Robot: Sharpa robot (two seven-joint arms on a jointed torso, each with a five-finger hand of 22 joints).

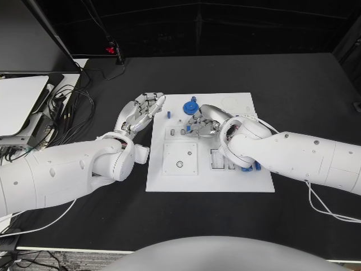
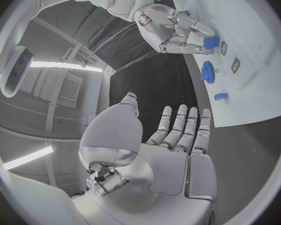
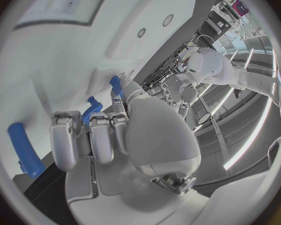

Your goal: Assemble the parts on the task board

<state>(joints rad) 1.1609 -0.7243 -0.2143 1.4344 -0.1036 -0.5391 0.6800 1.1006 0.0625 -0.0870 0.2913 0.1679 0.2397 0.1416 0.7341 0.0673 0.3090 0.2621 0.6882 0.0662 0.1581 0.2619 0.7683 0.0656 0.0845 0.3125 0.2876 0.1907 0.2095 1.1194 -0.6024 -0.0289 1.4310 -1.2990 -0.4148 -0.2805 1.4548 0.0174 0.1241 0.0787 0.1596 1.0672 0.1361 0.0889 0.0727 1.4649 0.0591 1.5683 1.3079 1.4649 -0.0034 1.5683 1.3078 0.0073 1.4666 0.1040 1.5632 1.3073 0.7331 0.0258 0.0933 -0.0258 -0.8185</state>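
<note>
The white task board [image 1: 172, 175] lies mid-table. My right hand [image 1: 203, 122] hovers over its far half with the fingers curled, and it pinches a small blue part [image 2: 209, 42] at the fingertips. A blue gear [image 1: 192, 106] stands on the board just beyond that hand and is also seen in the left wrist view [image 2: 207, 71]. My left hand [image 1: 142, 113] floats beside the board's left edge, fingers loosely bent, holding nothing. A blue peg [image 3: 25, 150] lies on the board near the right hand [image 3: 103, 135].
A small blue piece [image 2: 220, 96] sits near the board's left edge, close to the left hand [image 2: 178, 135]. More blue parts [image 1: 247, 167] peek out under my right forearm. Cables and a white device [image 1: 14, 101] crowd the table's left side.
</note>
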